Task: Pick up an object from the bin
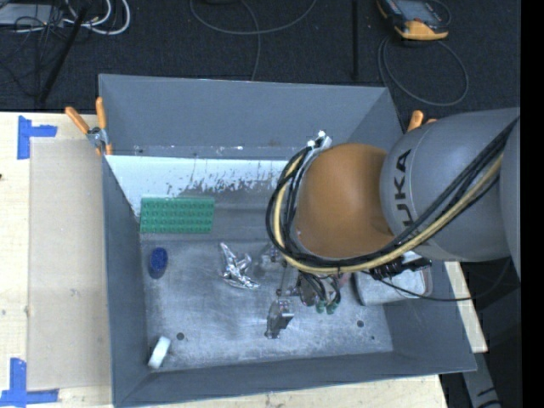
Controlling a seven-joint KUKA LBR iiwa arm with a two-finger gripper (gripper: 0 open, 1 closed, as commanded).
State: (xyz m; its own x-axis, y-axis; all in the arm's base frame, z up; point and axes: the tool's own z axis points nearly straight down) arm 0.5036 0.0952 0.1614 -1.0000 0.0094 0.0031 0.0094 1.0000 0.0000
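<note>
Grey metal bin (119, 228) on a pale bench, dark floor with cables behind it, and most of the bin floor is bare scuffed metal. The loose stuff is spread out rather than heaped, which helps me: a green studded plate (177, 215) lies flat up against the back slope, a small blue thing (157, 262) sits by the left wall, and a white piece (158, 353) is tucked in the front-left corner. The likeliest target, I'd say, is the crumpled silver piece (238, 268) in the middle of the floor, well apart from everything else. Its long axis runs diagonally, from back-left to front-right, lying flat. The gripper (277, 320) hangs low under the orange cover (336, 202), down near the floor just to the front-right of that silver piece and not over it. It looks like it's above bare metal. I honestly can't tell whether it's spread or pressed together, and I see nothing in it. My guess is that a grab across the short side of that diagonal would work best.
</note>
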